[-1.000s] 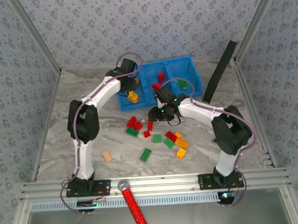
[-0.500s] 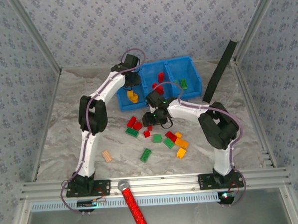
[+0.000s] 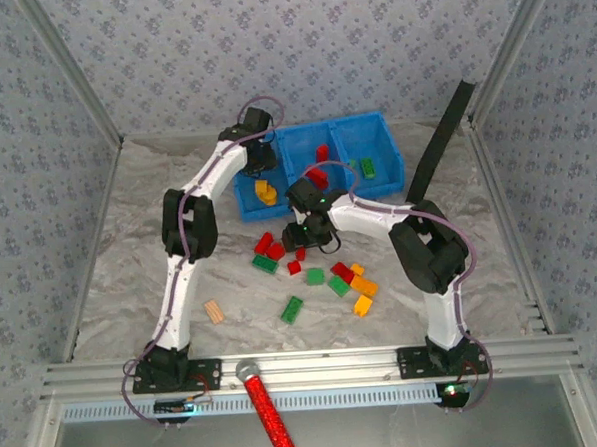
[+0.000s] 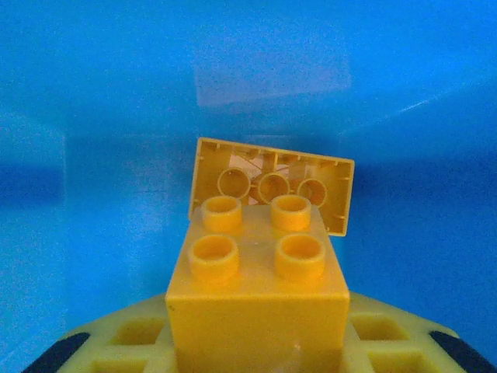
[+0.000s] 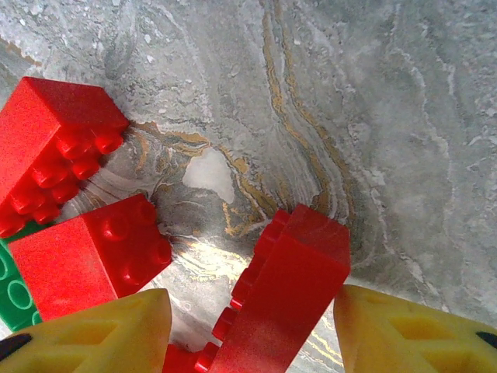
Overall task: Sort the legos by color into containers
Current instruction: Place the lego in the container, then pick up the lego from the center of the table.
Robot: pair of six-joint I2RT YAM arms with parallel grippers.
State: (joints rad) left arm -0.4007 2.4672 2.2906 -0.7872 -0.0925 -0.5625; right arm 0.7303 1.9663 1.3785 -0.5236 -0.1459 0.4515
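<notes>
Currently, right jaws spread astride tilted red brick (image 5: 283,303), liable to skid on closing; left jaws pinching yellow brick (image 4: 256,303).

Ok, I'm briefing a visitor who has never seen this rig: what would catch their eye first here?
The bright blue tray at the far side of the table stands out, its compartments holding yellow, red and green, left to right. Then the loose bricks in the middle, where the right gripper straddles a tilted red brick, while the left gripper sits in the left compartment at a yellow brick.
</notes>
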